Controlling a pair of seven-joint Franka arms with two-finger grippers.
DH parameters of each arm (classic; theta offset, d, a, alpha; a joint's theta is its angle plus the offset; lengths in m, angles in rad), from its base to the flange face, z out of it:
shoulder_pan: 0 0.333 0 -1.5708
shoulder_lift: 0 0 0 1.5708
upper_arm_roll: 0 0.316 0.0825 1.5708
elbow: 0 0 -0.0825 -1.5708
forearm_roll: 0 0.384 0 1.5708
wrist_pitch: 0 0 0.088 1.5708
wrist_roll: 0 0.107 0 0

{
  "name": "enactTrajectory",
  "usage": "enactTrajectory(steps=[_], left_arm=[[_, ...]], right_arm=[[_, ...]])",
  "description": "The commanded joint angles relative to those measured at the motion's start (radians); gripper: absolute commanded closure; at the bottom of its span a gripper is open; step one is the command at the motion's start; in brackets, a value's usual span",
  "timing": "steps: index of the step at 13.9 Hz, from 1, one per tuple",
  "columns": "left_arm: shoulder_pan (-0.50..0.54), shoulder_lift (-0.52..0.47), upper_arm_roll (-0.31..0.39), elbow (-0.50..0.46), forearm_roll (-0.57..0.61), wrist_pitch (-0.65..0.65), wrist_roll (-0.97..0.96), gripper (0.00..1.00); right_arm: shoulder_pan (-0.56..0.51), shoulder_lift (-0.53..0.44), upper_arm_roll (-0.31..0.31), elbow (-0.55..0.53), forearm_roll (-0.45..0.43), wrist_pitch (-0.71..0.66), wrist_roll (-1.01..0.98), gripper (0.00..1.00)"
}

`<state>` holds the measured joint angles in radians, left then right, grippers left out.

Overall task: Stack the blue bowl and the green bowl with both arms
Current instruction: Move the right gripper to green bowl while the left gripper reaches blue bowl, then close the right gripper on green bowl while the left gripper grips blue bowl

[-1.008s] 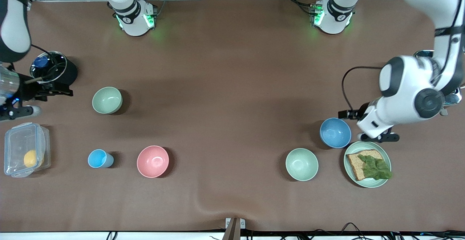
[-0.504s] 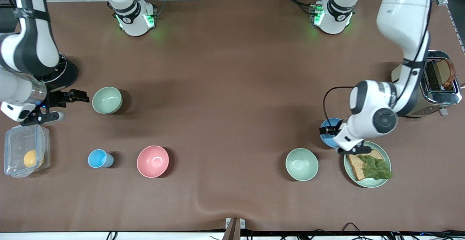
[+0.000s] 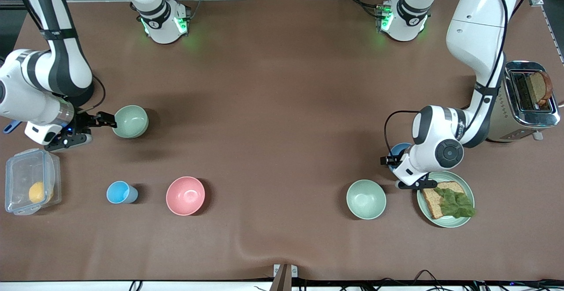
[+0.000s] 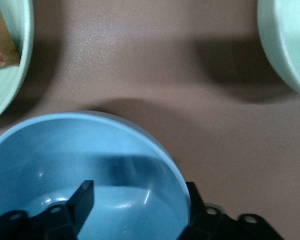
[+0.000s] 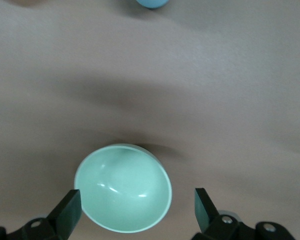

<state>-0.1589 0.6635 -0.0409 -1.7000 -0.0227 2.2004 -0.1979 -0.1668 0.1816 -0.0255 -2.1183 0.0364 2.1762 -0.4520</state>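
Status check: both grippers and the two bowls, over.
Left gripper open, one finger inside the blue bowl, one outside its rim. Right gripper open over the green bowl. Nothing gripped yet. Bowls unstacked, at separate table ends.

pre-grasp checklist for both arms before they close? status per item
1. Left tool astride the blue bowl rim, one finger inside and one outside: ok.
2. Left tool open: ok.
3. Right tool lined up on the green bowl: not ok; the fingers stand wide to either side of the whole bowl, not across its rim.
4. Right tool open: ok.
5. Clearance by the blue bowl: cannot tell; the plate with bread and the mint bowl sit close by, and the left arm covers most of the blue bowl in the front view.
6. Bowls upright on the table: ok.
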Motion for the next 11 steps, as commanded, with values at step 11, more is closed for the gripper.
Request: enactTrajectory(steps=[11], left_arm=[[-0.002, -0.165, 0.001, 0.023, 0.021, -0.011, -0.320, 1.00]], right_arm=[[-0.092, 0.041, 0.015, -0.199, 0.066, 0.306, -0.175, 0.23]])
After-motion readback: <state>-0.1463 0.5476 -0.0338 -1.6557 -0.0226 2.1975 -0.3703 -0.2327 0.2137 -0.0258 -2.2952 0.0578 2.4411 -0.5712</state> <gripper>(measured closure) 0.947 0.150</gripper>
